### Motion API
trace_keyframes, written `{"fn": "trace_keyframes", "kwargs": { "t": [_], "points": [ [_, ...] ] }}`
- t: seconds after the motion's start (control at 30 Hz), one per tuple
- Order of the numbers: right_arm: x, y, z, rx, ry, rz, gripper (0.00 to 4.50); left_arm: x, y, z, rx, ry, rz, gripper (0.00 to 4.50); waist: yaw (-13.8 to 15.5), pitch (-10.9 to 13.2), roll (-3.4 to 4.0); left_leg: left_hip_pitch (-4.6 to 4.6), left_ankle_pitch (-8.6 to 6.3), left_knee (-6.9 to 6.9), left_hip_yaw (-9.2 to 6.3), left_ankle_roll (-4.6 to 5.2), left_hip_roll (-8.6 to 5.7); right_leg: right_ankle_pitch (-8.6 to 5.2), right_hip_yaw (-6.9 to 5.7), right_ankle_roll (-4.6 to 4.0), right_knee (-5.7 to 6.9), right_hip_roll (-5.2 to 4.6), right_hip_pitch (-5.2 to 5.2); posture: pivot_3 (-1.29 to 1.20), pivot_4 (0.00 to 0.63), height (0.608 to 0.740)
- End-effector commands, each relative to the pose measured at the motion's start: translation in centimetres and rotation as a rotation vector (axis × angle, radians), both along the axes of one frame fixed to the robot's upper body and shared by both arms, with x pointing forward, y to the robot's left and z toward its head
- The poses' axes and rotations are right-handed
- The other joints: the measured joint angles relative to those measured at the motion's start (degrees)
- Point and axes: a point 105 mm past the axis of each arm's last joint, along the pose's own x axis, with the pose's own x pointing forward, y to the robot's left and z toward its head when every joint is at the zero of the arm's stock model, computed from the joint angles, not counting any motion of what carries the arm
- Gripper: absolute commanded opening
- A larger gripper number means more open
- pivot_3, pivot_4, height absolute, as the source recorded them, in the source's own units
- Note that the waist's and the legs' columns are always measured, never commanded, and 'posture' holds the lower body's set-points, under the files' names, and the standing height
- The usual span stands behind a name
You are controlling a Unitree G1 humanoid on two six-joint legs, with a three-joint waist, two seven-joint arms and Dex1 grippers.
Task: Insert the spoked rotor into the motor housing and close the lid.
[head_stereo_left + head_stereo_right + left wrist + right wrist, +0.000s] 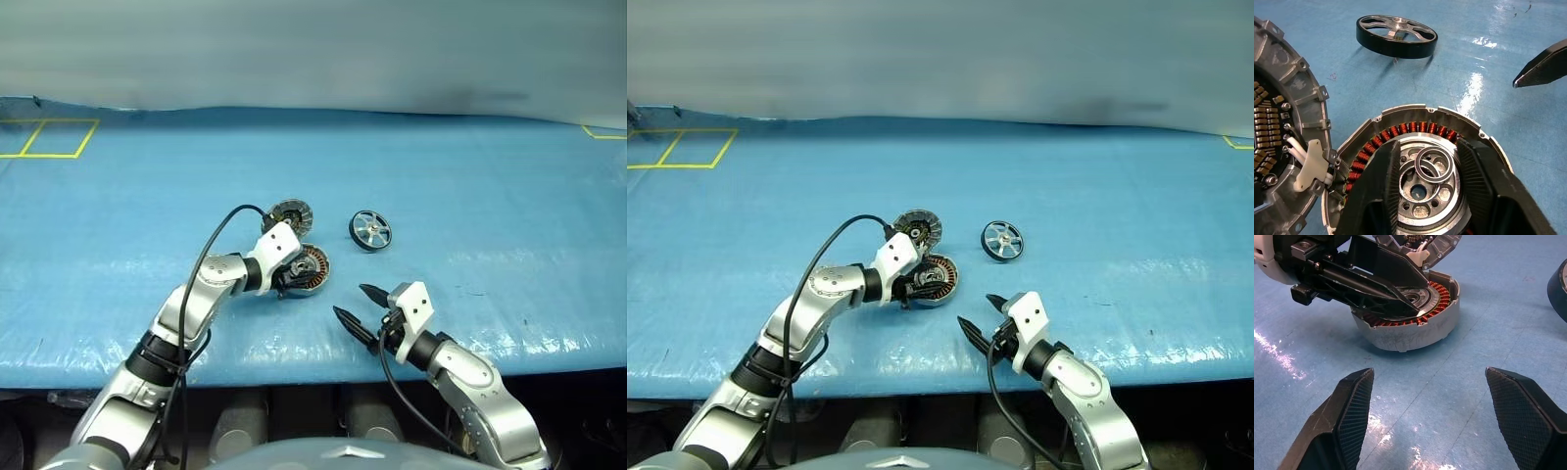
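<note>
Lying on the blue table cover point(470, 196) in the head views, the motor housing point(315, 266) shows its ring of copper windings, and the lid point(290, 213) stands swung back just behind it. The left gripper point(287, 278) reaches over the housing's near-left side, its black fingers above the open top. The spoked rotor point(370, 230) rests apart to the right of the housing, tilted with its silver spokes facing up. The right gripper point(357, 307) hovers near the table's front edge, well clear of all three parts, jaws spread wide with nothing between them.

From the left wrist, the two fingers point(1376, 196) stand parted on either side of the housing's silver centre — they hold nothing. The lid's inner face point(1278, 127) rises at one side, the rotor point(1396, 35) sits beyond, and a tip of the other gripper point(1542, 66) pokes in.

From the right wrist, both fingers point(1352, 416) are spread wide over bare cover — the housing point(1410, 333) lies ahead with the left gripper across it.
</note>
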Motion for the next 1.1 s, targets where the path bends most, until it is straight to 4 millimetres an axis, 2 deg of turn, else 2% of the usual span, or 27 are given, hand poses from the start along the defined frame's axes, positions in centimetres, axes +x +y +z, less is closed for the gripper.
{"fn": "trace_keyframes", "kwargs": {
  "t": [0.03,0.1,0.13,0.23,0.33,0.47,0.7,0.73,0.77,0.9,1.07,1.1],
  "points": [
    [0.2,0.0,1.3,0.013,-0.048,0.005,3.84,0.0,0.0,1.2,-0.020,-0.048,-0.006,3.61,0.0,0.0,0.00,0.00,0.00,0.00,0.00,0.00,0.00,0.00,0.00,0.00,0.00,0.00,0.00,0.00,0.150,0.740],
    [0.3,-0.1,1.4,0.012,-0.048,0.006,3.84,0.1,0.1,1.4,-0.024,-0.058,-0.001,4.32,0.0,0.0,0.00,0.01,0.00,0.01,0.00,0.00,0.00,0.00,0.00,0.00,0.00,0.00,0.00,0.00,0.150,0.740],
    [0.3,-0.1,1.4,0.011,-0.049,0.007,3.84,0.0,0.0,1.8,-0.043,-0.063,-0.001,4.46,0.0,0.0,0.00,0.01,0.00,0.01,0.00,0.00,0.00,0.00,0.00,0.00,0.01,0.00,0.01,0.00,0.150,0.740],
    [0.3,0.0,1.5,0.009,-0.054,0.012,3.84,-0.3,-0.1,2.8,-0.102,-0.063,-0.006,4.46,0.0,0.0,0.00,0.01,0.00,0.01,0.00,0.00,0.00,0.00,0.00,0.00,0.01,0.00,0.01,0.00,0.150,0.740],
    [0.6,0.1,2.1,0.013,-0.068,0.018,3.84,-0.9,0.0,4.0,-0.164,-0.061,-0.022,3.79,0.0,0.0,0.00,0.01,0.00,0.01,-0.01,0.00,0.00,0.00,0.00,0.00,0.00,0.00,0.01,0.00,0.150,0.740],
    [1.3,0.4,3.3,0.006,-0.099,-0.010,3.84,-1.7,0.5,4.7,-0.215,-0.057,-0.019,2.46,-0.2,0.0,0.01,0.03,0.00,0.02,-0.01,0.00,0.01,0.00,0.01,0.00,0.03,0.00,0.03,0.00,0.150,0.740],
    [2.8,1.3,5.0,-0.039,-0.080,-0.030,3.84,-3.1,2.2,4.6,-0.245,-0.085,0.015,0.17,-0.1,0.0,0.01,0.02,0.00,0.06,-0.02,0.00,0.01,0.01,0.01,0.00,0.02,0.01,0.03,0.00,0.150,0.740],
    [2.9,1.6,5.0,-0.060,-0.075,-0.022,3.44,-3.2,2.6,4.4,-0.243,-0.092,0.036,0.00,-0.1,0.0,0.01,0.02,0.00,0.06,-0.01,0.00,0.00,0.01,0.02,0.00,0.02,0.00,0.03,0.00,0.150,0.740],
    [3.1,1.8,5.0,-0.080,-0.066,-0.014,3.24,-3.3,3.0,4.2,-0.241,-0.095,0.061,0.00,-0.1,0.0,0.02,0.02,0.00,0.06,-0.01,0.00,0.00,0.01,0.02,0.00,0.02,0.00,0.03,0.00,0.150,0.740],
    [3.7,2.6,4.9,-0.219,-0.072,0.024,1.86,-4.0,4.2,3.1,-0.236,-0.106,0.139,0.00,-0.1,0.0,0.02,0.02,0.00,0.05,-0.03,0.00,0.01,0.01,0.01,-0.01,0.02,0.00,0.02,0.00,0.150,0.740],
    [4.5,4.6,5.9,-0.238,-0.086,0.051,0.22,-4.7,5.3,2.2,-0.225,-0.166,0.213,0.00,0.0,0.0,0.02,0.01,0.00,0.05,-0.02,0.00,0.01,0.01,0.01,-0.01,0.02,0.00,0.00,0.00,0.150,0.740],
    [4.7,5.1,6.1,-0.242,-0.086,0.059,0.04,-4.9,5.4,2.0,-0.231,-0.171,0.228,0.00,0.0,0.0,0.01,0.01,0.00,0.05,-0.02,0.00,0.01,0.01,0.01,-0.01,0.02,0.00,0.00,0.00,0.150,0.740]
  ]
}}
